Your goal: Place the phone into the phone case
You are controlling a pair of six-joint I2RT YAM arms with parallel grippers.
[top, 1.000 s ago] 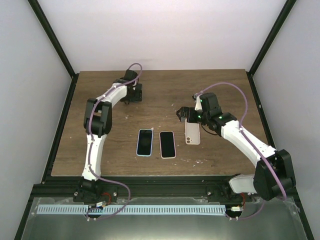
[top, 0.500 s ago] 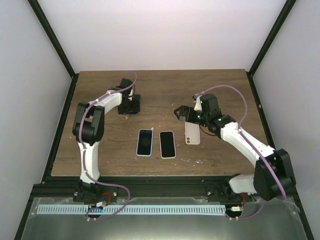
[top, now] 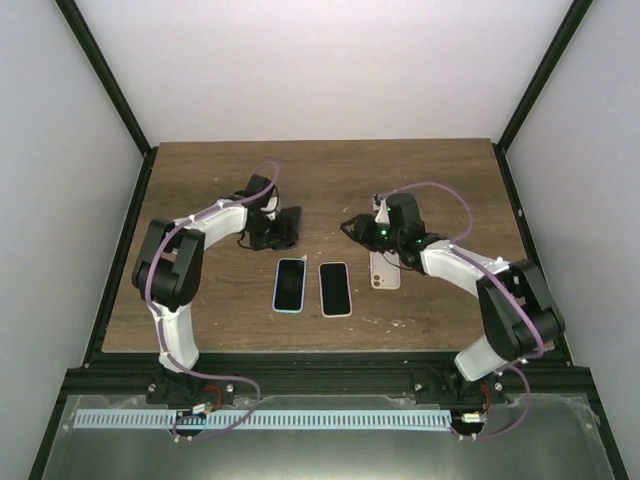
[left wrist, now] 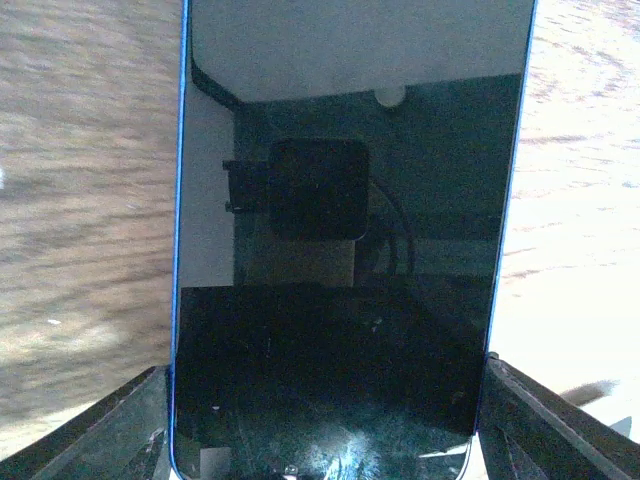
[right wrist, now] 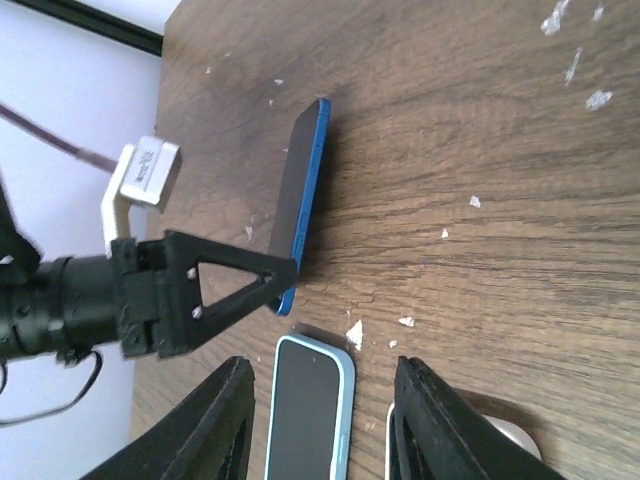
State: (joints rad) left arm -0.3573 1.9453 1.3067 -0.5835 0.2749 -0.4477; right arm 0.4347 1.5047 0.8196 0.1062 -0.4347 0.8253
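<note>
blue-edged phone (left wrist: 350,200) gripped by left tool (left wrist: 325,425), tilted steeply over table (right wrist: 500,200), right tool (right wrist: 320,420) partly open, empty, nearby

Wooden table (top: 200,300) carries a blue-cased phone (top: 289,285), a pink-edged phone (top: 335,288), perhaps a pale case (top: 386,270), and white flecks (right wrist: 598,98)

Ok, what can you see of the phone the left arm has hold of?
The phone is a thin slab with a bright blue rim and a dark glossy screen that mirrors the wrist camera. Smudges show near its lower end. The left gripper holds it near that end, jaws closed on its two long edges. From the right wrist it is seen edge-on, standing steeply over the table. Whether its lower end touches the wood cannot be told.
</note>
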